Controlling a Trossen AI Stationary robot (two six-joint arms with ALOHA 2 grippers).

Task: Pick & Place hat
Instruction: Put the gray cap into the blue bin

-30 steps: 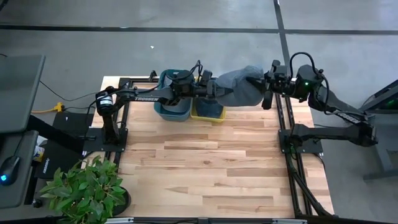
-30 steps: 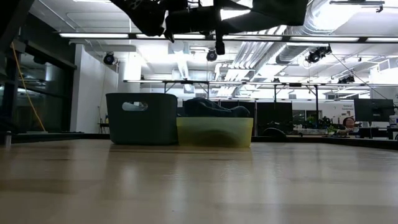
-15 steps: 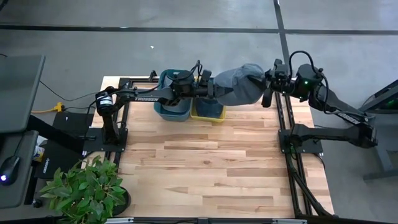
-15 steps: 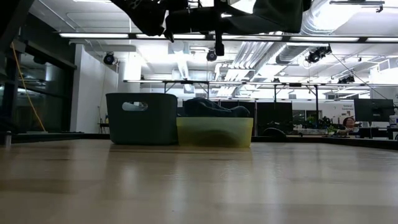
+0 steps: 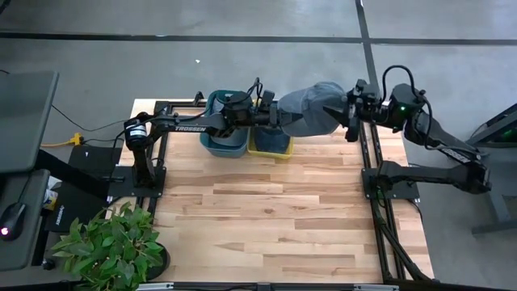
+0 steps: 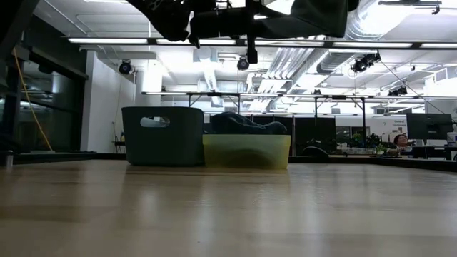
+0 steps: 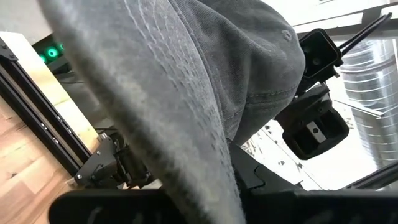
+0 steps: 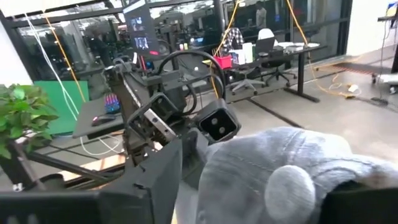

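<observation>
Grey and soft, the hat (image 5: 311, 111) is hanging in the air above the far edge of the tabletop (image 5: 266, 214), stretched between the two arms. The left arm is reaching flat across the far side, over the dark blue bin (image 5: 224, 141) and the yellow bin (image 5: 271, 145). Its left claw (image 5: 277, 118) is squeezing shut on the hat's near end. The right arm is bending in from the far right corner, and the right claw (image 5: 349, 109) is sitting at the hat's other end with its fingers spreading apart. A moment ago the right claw was pinching the hat tight and the left claw was partly open; now the left one is gripping and the right one is letting go and backing away a little.
</observation>
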